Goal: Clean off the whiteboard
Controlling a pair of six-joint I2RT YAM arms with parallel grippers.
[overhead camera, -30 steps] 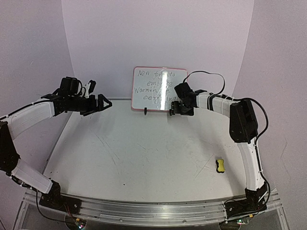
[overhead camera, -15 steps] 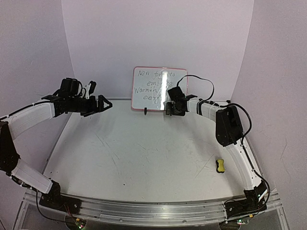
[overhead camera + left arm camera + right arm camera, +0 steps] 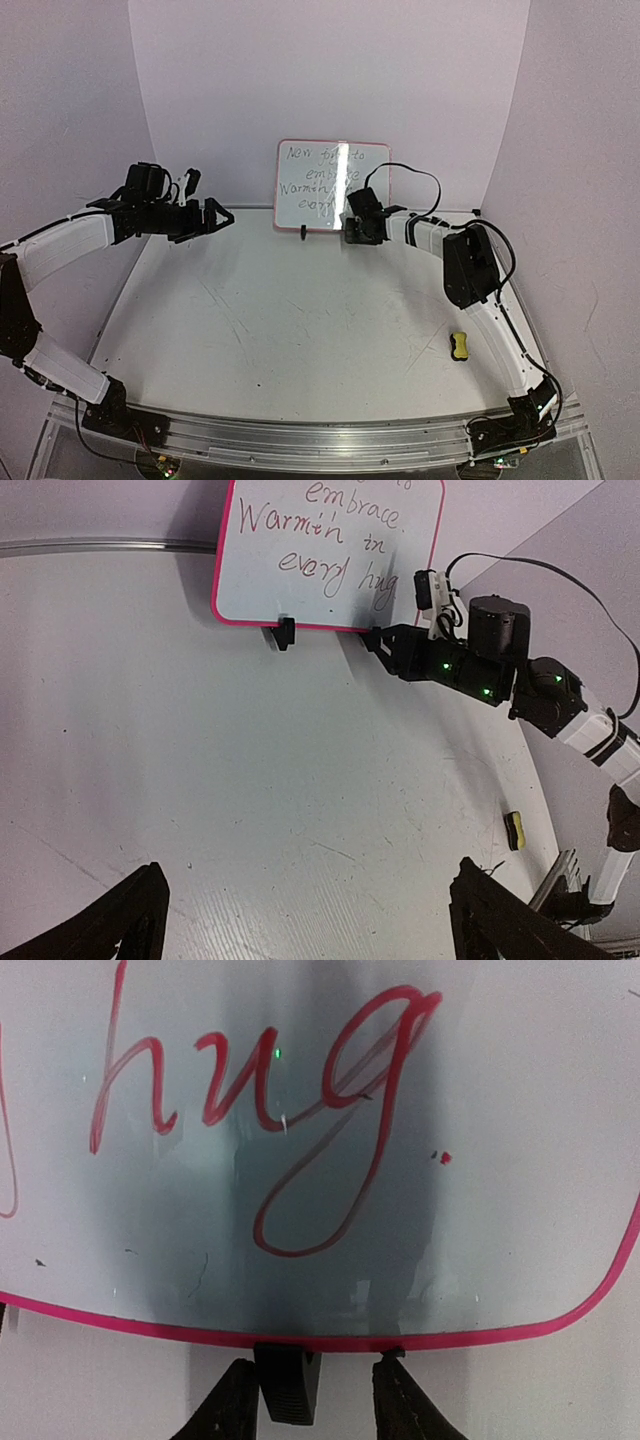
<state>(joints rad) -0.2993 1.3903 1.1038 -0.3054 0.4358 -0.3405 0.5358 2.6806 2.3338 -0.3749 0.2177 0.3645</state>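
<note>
The whiteboard (image 3: 318, 190), white with a red-pink frame and red handwriting, stands upright on two black feet at the back of the table. My right gripper (image 3: 351, 233) is at its lower right corner. In the right wrist view the board (image 3: 500, 1110) fills the frame with the word "hug". The gripper (image 3: 318, 1402) is open, and the board's right black foot (image 3: 288, 1382) stands between its fingers, close to the left one. My left gripper (image 3: 218, 215) is open and empty, held above the table left of the board. Its view shows the board (image 3: 300, 580) and the right gripper (image 3: 392, 648).
A small yellow eraser block (image 3: 459, 346) lies on the table near the right edge, beside the right arm; it also shows in the left wrist view (image 3: 516, 830). The purple backdrop wall (image 3: 330, 70) stands right behind the board. The table's surface (image 3: 300, 310) is scuffed white.
My right gripper has moved left along the board's bottom edge and closer to its right foot. The left arm and the board have not moved.
</note>
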